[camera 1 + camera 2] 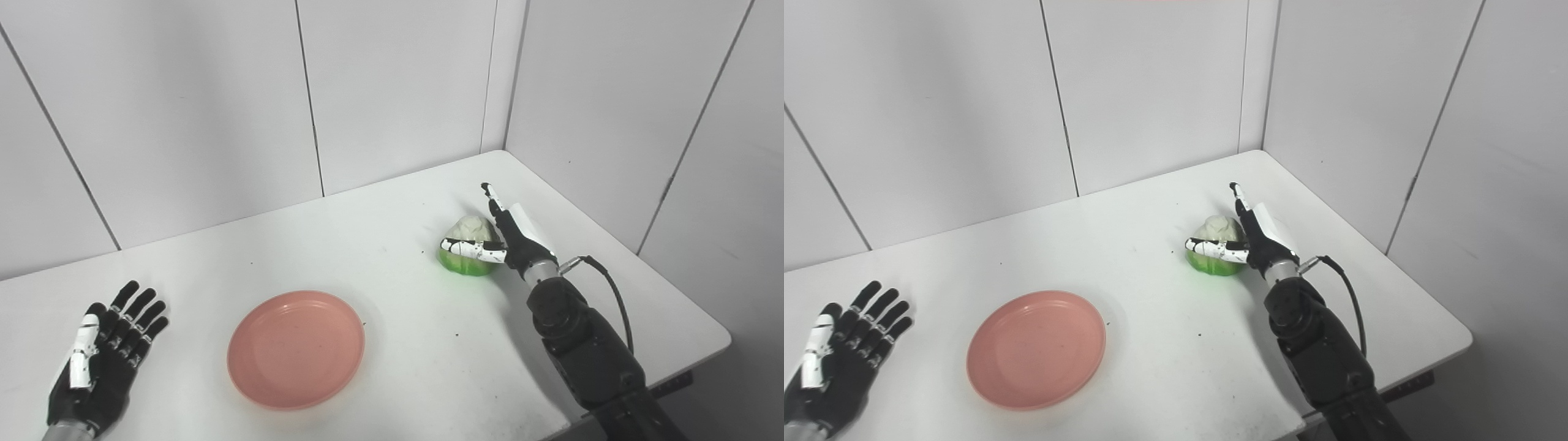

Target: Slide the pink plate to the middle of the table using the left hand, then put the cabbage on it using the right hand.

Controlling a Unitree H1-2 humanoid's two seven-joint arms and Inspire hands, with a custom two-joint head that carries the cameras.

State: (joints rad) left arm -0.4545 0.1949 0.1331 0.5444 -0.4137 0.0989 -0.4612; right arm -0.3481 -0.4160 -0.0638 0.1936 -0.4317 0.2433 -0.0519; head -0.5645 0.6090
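Observation:
The pink plate (296,349) lies flat on the white table (380,245), left of the middle and near the front. It holds nothing. The cabbage (468,239), pale on top and green below, sits on the table to the right. My right hand (505,236) is open right beside it, thumb across its front and fingers raised along its right side, not closed on it. My left hand (101,358) is open, palm up, at the front left, apart from the plate.
White wall panels (398,92) close the table at the back and right, meeting in a corner behind the cabbage. The table's right and front edges run near my right arm (582,349). A black cable (612,294) loops off the right wrist.

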